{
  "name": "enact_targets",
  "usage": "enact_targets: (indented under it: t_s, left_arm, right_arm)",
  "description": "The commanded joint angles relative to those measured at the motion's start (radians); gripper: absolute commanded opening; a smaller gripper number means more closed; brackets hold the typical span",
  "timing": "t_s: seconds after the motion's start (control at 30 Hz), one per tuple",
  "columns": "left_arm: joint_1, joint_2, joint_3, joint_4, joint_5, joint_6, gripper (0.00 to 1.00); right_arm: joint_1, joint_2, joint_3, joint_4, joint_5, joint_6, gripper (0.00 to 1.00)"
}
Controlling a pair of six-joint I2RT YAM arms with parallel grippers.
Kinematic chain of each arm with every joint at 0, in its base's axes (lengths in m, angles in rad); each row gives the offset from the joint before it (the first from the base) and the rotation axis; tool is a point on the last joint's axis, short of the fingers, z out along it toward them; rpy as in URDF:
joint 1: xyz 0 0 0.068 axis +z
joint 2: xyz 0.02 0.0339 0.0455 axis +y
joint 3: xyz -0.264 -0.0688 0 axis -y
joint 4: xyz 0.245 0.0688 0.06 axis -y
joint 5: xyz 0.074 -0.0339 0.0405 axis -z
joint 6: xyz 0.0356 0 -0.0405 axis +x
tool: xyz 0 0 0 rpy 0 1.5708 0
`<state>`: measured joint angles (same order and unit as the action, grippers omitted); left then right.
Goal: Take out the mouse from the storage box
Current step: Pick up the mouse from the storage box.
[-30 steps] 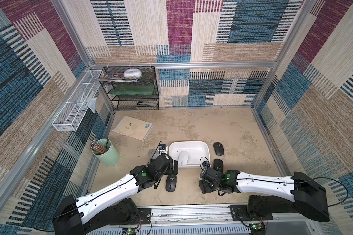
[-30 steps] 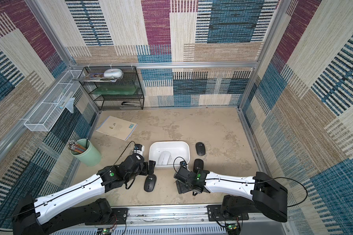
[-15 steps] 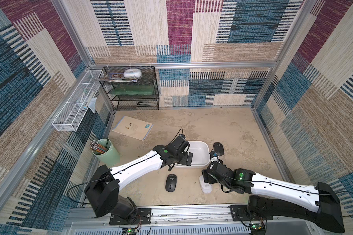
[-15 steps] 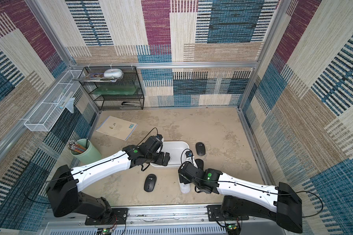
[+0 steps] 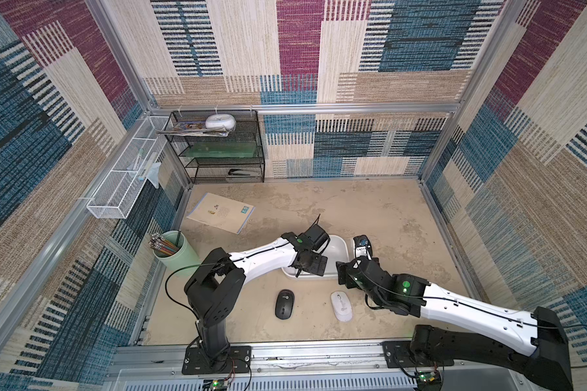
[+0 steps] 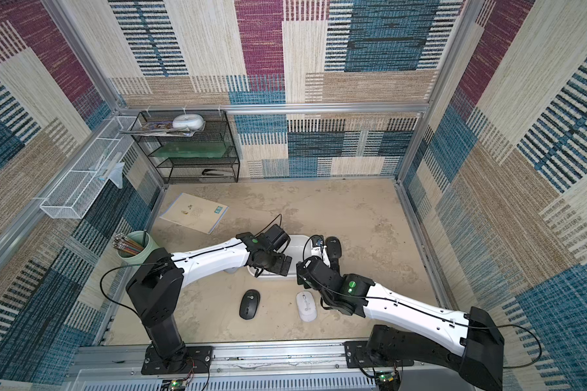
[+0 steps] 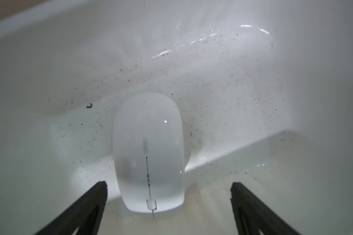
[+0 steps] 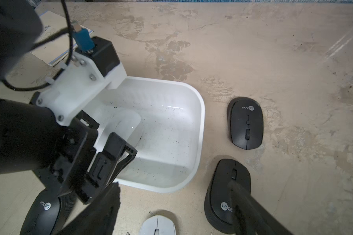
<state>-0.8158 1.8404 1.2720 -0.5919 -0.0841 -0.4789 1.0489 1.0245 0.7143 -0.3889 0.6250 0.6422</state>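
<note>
The white storage box (image 5: 340, 246) (image 6: 300, 244) (image 8: 200, 122) stands on the floor near the front. One white mouse (image 7: 149, 154) (image 8: 128, 124) lies inside it; both top views hide it under my left arm. My left gripper (image 7: 168, 187) (image 5: 314, 265) (image 6: 278, 265) reaches into the box, open, its fingertips (image 7: 98, 193) either side of the mouse's wheel end without touching it. My right gripper (image 8: 173, 185) (image 5: 343, 274) (image 6: 302, 274) hangs open and empty just in front of the box's right corner.
Outside the box lie a black mouse (image 5: 284, 303) and a white mouse (image 5: 341, 305) in front, and two black mice (image 8: 246, 123) (image 8: 226, 193) to its right. A green pencil cup (image 5: 175, 252), a booklet (image 5: 221, 212), a black rack (image 5: 224, 149) and a wire basket (image 5: 126, 176) stand left.
My left gripper left the black mouse on the floor and swung into the box over the white mouse. My right gripper rose off the white mouse it set down in front.
</note>
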Motion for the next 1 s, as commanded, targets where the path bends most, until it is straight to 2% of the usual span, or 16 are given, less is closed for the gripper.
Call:
enact_targets:
  t_s: [0.0,0.27,0.43,0.77,0.97]
  left_arm:
    - [0.0,0.033,0.014,-0.017,-0.003,0.008,0.95]
    - [0.003,0.084,0.027,-0.001,-0.022,0.017,0.82]
    - [0.005,0.103,0.046,-0.003,-0.034,0.012,0.7]
    - [0.003,0.009,0.01,0.027,-0.039,0.029,0.62]
    - [-0.017,-0.14,-0.053,0.047,-0.039,0.031,0.6]
  right_arm:
    - [-0.011,-0.017,-0.007,0.033,0.017,-0.017,0.86]
    - [-0.013,-0.022,-0.022,0.048,-0.008,-0.009,0.86]
    - [-0.014,-0.026,-0.029,0.054,-0.009,-0.007,0.86]
    - [-0.016,-0.055,-0.048,0.066,0.009,0.006,0.86]
    - [-0.021,-0.078,-0.059,0.05,0.054,0.03,0.86]
